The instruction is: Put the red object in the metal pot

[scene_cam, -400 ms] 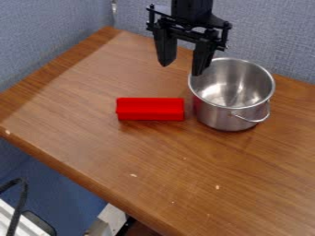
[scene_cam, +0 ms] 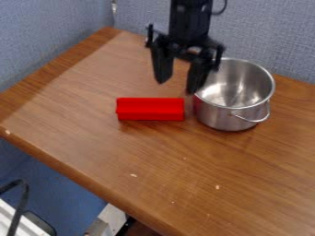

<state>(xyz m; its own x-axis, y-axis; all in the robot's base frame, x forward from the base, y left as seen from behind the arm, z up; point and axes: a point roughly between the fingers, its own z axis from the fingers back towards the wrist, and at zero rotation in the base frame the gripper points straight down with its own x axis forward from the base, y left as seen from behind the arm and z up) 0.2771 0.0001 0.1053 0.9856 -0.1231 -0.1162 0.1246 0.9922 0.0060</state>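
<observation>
The red object [scene_cam: 150, 110] is a bright red bar lying flat on the wooden table [scene_cam: 74, 111], left of the metal pot [scene_cam: 231, 94]. The shiny pot stands upright at the table's right side, and its inside looks empty. My black gripper [scene_cam: 180, 76] hangs above the table just behind and right of the red bar, close to the pot's left rim. Its two fingers point down and stand apart, open, with nothing between them.
The table's front edge runs diagonally from left to lower right, with a drop to the floor beyond it. A blue-grey wall stands behind the table. Cables and a pale object lie on the floor at lower left.
The gripper has come lower and slightly left, toward the red bar. The bar and the pot have not moved.
</observation>
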